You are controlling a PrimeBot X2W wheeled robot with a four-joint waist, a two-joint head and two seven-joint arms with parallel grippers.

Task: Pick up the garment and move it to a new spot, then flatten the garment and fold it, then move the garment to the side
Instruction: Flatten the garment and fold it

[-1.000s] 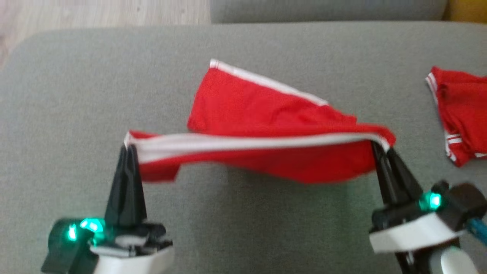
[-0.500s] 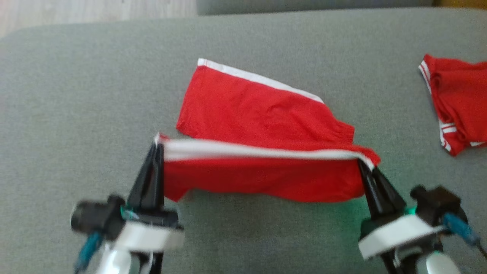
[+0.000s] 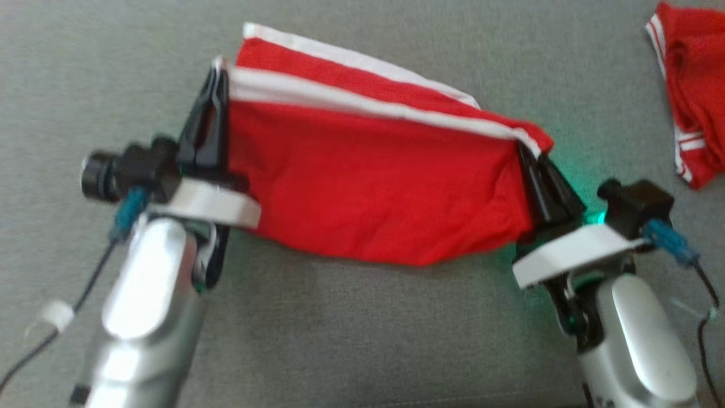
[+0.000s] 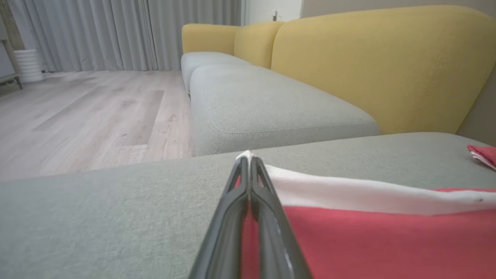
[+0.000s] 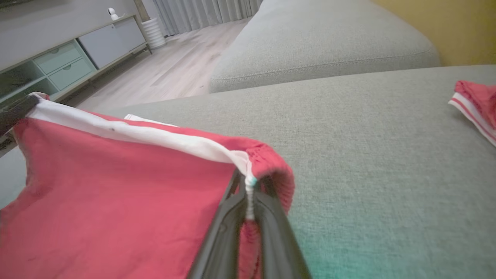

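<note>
The garment (image 3: 368, 175) is a pair of red shorts with white side stripes, folded over on the grey sofa cushion (image 3: 351, 334). My left gripper (image 3: 220, 67) is shut on the left end of the white-striped edge. My right gripper (image 3: 531, 148) is shut on the right end, by the gathered waistband. The held layer lies stretched between them over the lower layer, whose white stripe (image 3: 351, 56) shows just beyond. In the left wrist view my gripper (image 4: 248, 159) pinches the white edge of the garment (image 4: 368, 232). In the right wrist view my gripper (image 5: 247, 179) clamps the garment (image 5: 116, 193) at the stripe's end.
A second red garment (image 3: 694, 96) with white stripes lies bunched at the far right of the cushion, also seen as the red garment (image 5: 478, 102). Beyond are another grey seat (image 4: 267, 104), yellow backrests (image 4: 379, 62) and wooden floor (image 4: 85, 112).
Both grippers have carried the held striped edge away from me, over the lower layer, so the shorts are now folded nearly in half. The head camera has also tilted.
</note>
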